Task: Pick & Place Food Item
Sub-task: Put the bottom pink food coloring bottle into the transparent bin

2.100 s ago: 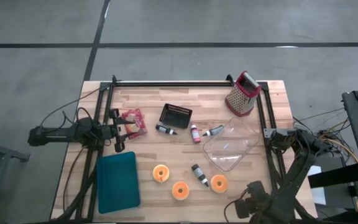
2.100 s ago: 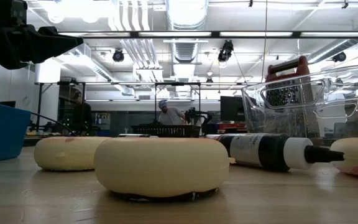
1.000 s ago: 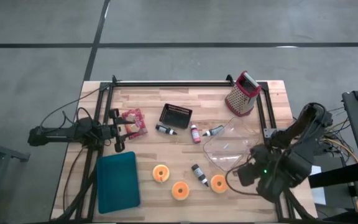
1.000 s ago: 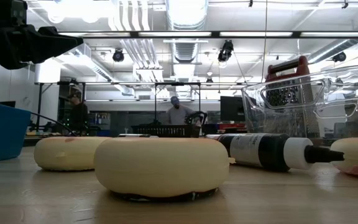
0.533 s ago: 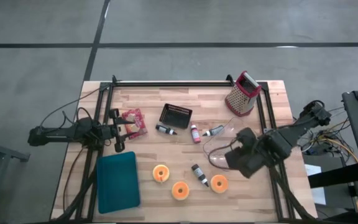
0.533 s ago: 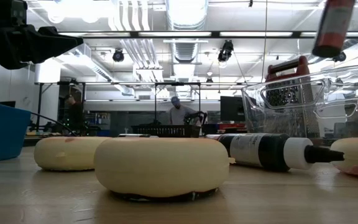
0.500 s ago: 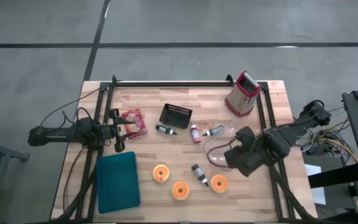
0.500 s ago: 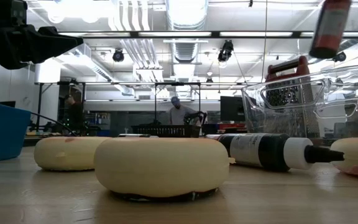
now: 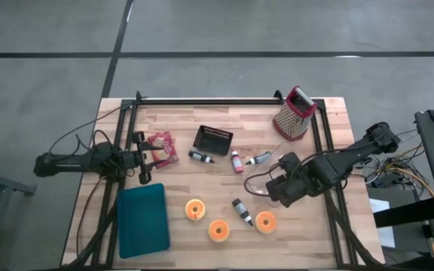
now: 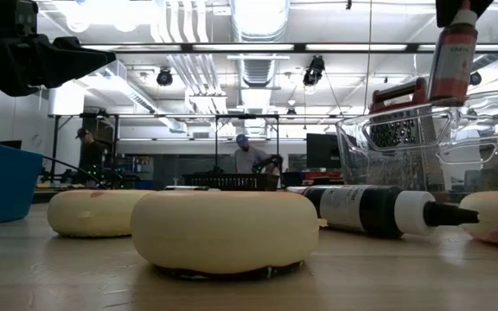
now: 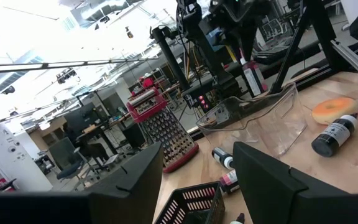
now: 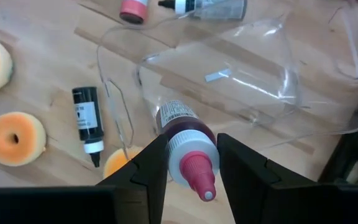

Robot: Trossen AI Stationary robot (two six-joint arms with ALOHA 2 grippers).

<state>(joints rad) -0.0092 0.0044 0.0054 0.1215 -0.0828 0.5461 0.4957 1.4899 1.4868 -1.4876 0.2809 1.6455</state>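
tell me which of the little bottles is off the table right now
The red-capped bottle held in the right gripper, hanging above the clear container. The other bottles, like the black one, lie flat on the wood.

Orange donuts (image 9: 218, 229), teal tray (image 9: 142, 220), red-topped grater (image 9: 293, 114).
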